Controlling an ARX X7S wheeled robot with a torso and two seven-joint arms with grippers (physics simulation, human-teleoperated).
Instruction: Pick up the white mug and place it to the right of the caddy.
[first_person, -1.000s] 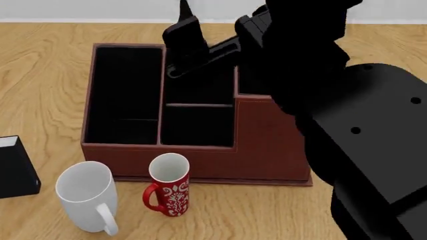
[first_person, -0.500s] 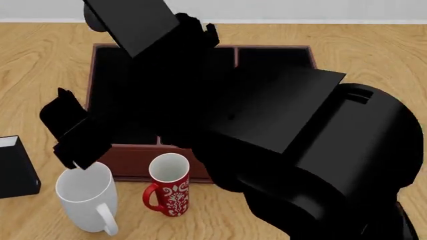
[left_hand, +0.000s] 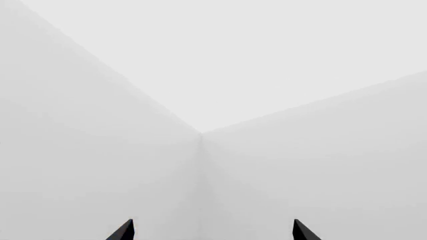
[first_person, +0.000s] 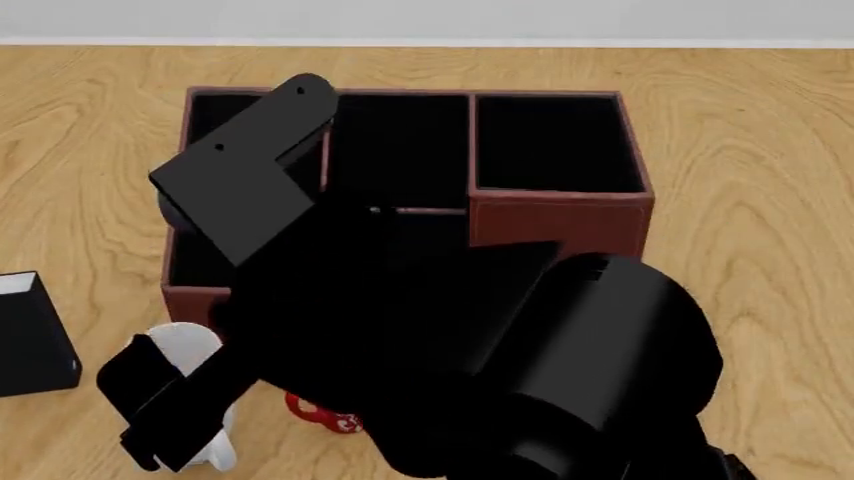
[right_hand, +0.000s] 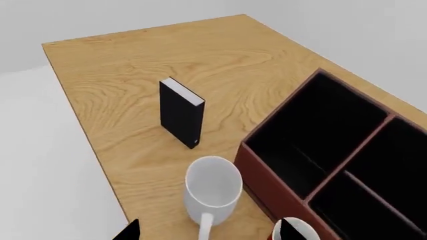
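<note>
Black arm housing fills the lower middle and right of the head view, and the right gripper (first_person: 167, 415) hangs at the lower left, directly over the white mug (first_person: 191, 345), whose rim peeks out above the fingers. A sliver of the red mug (first_person: 320, 412) shows just right of it. At the left edge stands a small black box (first_person: 34, 335). Behind the mugs sits the reddish-brown caddy (first_person: 561, 220), its taller section at the right, on the wooden table (first_person: 747, 150). From the right wrist view, the two fingertips stand wide apart around nothing, the mug upright beneath them, just beside the caddy's corner. The left gripper (left_hand: 212, 231) faces only pale walls, its tips spread and empty.
</note>
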